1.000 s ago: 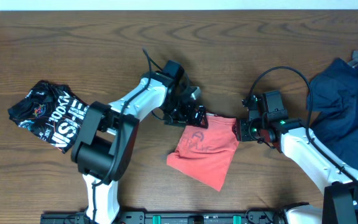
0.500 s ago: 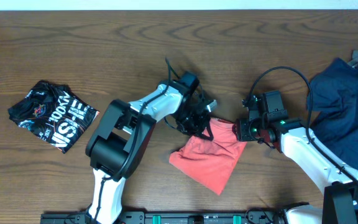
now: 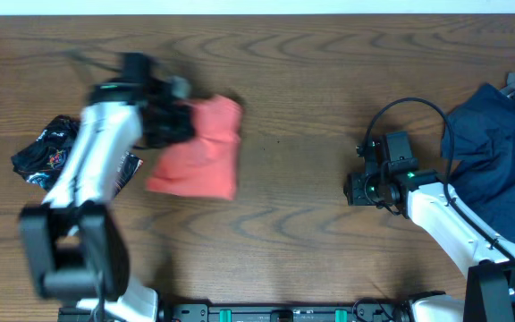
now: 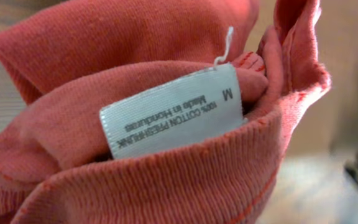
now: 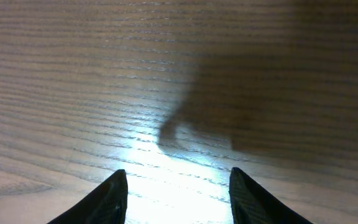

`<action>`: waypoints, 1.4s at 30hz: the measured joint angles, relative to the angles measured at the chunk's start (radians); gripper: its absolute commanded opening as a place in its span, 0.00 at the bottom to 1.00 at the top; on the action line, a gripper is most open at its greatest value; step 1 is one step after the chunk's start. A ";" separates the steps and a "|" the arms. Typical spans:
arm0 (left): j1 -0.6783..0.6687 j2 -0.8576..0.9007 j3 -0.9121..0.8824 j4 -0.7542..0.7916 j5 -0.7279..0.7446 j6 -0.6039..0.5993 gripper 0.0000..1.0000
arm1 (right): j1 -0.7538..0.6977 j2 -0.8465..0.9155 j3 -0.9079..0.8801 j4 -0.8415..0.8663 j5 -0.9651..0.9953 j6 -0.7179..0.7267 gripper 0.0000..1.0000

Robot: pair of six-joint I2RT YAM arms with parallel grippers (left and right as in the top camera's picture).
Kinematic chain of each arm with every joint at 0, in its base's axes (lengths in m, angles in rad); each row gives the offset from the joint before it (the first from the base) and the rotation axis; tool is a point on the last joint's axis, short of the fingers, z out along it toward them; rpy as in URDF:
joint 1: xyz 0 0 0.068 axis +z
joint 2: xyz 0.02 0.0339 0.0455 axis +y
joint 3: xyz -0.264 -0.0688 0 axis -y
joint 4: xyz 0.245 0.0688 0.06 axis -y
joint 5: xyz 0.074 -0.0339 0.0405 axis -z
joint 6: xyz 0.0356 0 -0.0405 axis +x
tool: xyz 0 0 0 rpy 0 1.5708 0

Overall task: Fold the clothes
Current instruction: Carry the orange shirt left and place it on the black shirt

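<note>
Left pincer (image 3: 179, 123) clamped on the red shirt (image 3: 200, 154) (label (image 4: 173, 118) showing): lower it flat on top of the black garment (image 3: 43, 152), folds kept square; right pincer (image 5: 178, 180) stands apart, empty

Centre left: coral-red T-shirt (image 3: 202, 148), plain on its visible side; its neck label (image 4: 173, 118) is white with grey print. Left edge: black garment (image 3: 43, 156) with white lettering. Right edge: navy garment (image 3: 499, 161), unpatterned. Table (image 3: 329, 63): brown wood, darker wavy grain.

White arms (image 3: 445, 210), black joints (image 3: 488, 284), looping black cable (image 3: 407, 101), dark right hand (image 5: 178, 186)
</note>
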 measured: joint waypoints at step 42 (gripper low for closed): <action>0.250 -0.108 0.004 0.102 -0.114 -0.143 0.98 | 0.000 0.000 0.001 0.032 -0.045 -0.006 0.99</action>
